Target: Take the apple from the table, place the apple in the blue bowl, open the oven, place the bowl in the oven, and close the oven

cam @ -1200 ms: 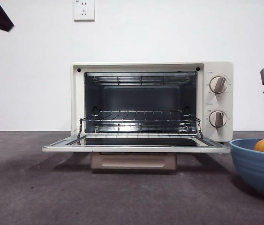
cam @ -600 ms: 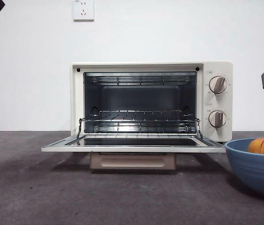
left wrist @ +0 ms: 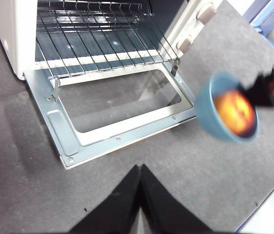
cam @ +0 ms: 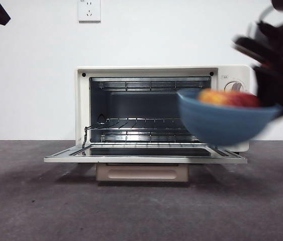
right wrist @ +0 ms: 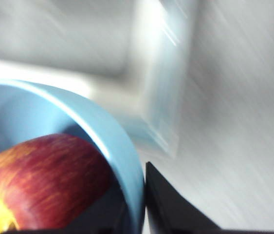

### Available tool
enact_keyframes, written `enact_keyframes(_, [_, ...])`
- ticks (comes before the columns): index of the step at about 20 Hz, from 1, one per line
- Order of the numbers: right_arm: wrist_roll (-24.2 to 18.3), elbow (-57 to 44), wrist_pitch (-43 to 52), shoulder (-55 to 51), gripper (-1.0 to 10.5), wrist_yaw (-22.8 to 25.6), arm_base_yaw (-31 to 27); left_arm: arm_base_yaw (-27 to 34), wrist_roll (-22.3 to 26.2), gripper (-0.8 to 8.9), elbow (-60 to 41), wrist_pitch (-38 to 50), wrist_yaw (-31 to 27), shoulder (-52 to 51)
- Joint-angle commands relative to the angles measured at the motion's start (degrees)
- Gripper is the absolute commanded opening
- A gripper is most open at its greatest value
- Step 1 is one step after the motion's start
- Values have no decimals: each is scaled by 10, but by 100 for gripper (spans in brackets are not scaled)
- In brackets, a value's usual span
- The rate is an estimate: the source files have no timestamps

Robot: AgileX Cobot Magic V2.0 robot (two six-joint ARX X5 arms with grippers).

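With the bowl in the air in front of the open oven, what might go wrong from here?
The right gripper holds the blue bowl by its rim only, so the bowl could tilt or slip on the way in. The apple lies loose and rises above the rim; a jolt might roll it out. The bowl hangs at about the height of the wire rack over the open door, so it may catch either one.

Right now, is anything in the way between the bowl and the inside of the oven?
Nothing visible. The oven door is folded down flat, its rack bare, and the right hand holds the bowl, apple inside, lifted before the opening.
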Motion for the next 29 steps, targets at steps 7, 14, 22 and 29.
enact_keyframes(7, [119,133,92,129,3,32,14,-4,16,7,2,7,-1,5])
enact_keyframes(14, [174,219,121,236,3,46,20,-4,16,7,2,7,-1,5])
enact_keyframes(22, [226,226,187,278,3,71,20,-4,15,7,2,7,-1,5])
enact_keyframes(29, [232,226,193,278,4,101,20,-4,15,7,2,7,-1,5])
